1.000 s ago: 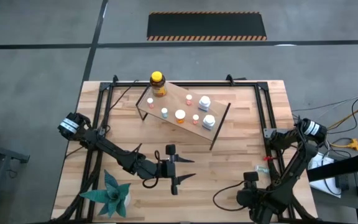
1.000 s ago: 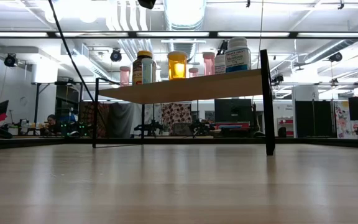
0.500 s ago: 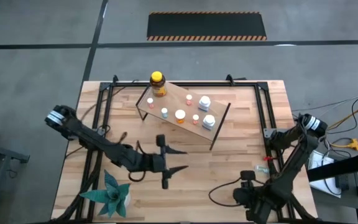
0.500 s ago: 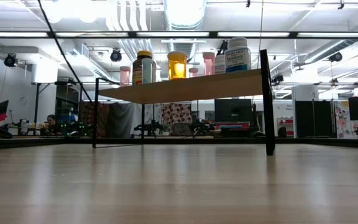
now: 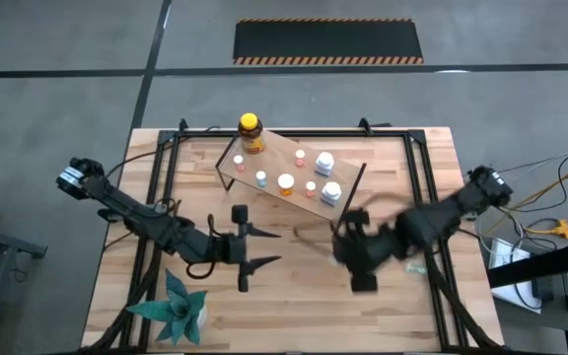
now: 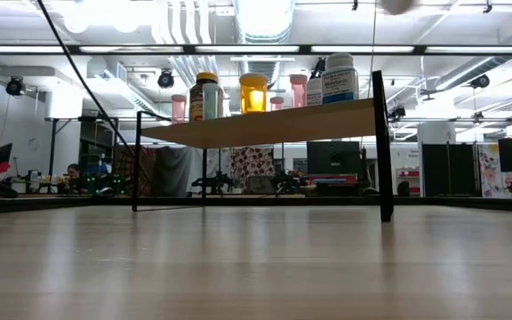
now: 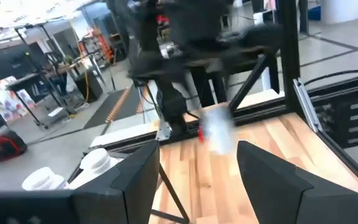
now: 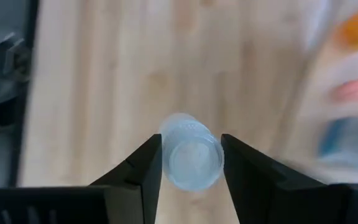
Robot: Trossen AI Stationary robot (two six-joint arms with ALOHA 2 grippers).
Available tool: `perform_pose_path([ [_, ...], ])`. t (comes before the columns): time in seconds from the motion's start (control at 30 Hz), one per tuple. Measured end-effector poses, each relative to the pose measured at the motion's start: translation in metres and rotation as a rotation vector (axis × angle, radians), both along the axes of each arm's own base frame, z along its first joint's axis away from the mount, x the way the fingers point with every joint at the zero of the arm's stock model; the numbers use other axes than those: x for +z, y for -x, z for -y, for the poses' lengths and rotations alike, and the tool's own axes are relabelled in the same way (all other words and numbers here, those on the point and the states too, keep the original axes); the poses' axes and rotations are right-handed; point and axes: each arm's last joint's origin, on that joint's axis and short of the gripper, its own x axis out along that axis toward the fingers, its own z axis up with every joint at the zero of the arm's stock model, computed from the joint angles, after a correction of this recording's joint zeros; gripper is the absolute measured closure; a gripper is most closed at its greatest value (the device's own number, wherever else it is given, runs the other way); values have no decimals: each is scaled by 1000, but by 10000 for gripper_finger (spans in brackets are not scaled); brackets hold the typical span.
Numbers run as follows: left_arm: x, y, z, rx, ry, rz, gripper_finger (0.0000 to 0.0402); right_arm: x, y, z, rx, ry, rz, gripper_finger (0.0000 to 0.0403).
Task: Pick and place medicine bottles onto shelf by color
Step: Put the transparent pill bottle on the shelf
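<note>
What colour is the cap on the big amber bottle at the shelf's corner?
Yellow; the big amber bottle on the light wooden shelf shows it best in the high view.

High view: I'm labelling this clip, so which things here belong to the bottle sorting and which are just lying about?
Job:
- shelf
- amber bottle
- small bottles on the shelf
- clear bottle between the right gripper's fingers

Lying about:
- paper plant
- cables

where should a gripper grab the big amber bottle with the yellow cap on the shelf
Judging by its pose, around the body just under the cap, coming from the shelf's open outer corner side. The amber bottle stands upright at that corner, apart from the small bottles, so fingers can straddle its round sides freely.
</note>
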Motion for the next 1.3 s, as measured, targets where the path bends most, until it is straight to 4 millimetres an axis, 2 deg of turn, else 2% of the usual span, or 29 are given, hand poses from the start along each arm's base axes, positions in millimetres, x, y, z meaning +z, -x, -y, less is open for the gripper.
perform_pose_path([
  [0.17,-1,1,2,-9,-2,-6,202,37,-19,62,-22,58,90,269],
  [0.37,-1,1,2,-11,-21,-7,202,72,-21,130,-136,121,176,265],
  [0.5,-1,1,2,-11,-28,-7,202,79,-14,171,-267,140,162,265],
  [0.67,0,1,2,-10,-28,-7,202,69,4,215,-444,135,1,266],
  [0.87,0,1,2,-10,-29,-6,202,53,15,244,-478,-62,-92,266],
  [1.07,0,1,2,-10,-28,-5,202,32,17,259,-508,-60,-166,266],
  [1.3,0,1,2,-10,-28,-5,202,6,11,263,-506,-74,-210,266],
])
